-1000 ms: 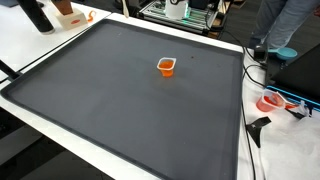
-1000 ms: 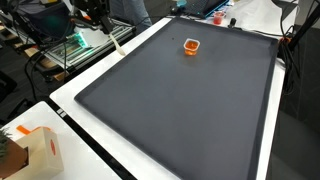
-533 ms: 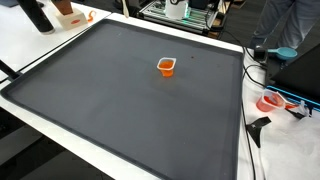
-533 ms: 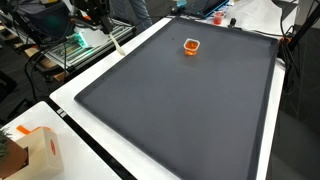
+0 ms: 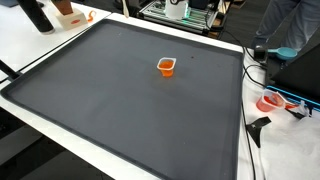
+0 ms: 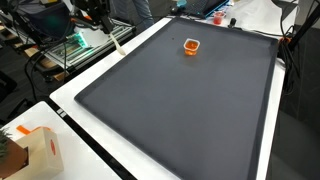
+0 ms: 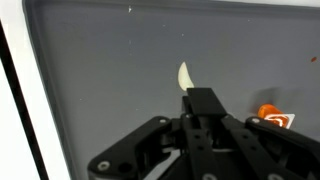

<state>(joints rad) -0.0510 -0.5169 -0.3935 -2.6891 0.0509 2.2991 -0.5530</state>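
Our end effector hangs over the dark mat on the desk; its fingers are nearly closed. The orange cup stands near it, alone on the mat in both exterior views.

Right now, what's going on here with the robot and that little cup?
A robot arm's pincer hangs above a big dark mat that lies on a white table. A little orange cup stands upright on the mat, all by itself. In the wrist view the cup sits off to the side of the pincer, and they are not touching. The pincer is nearly shut.
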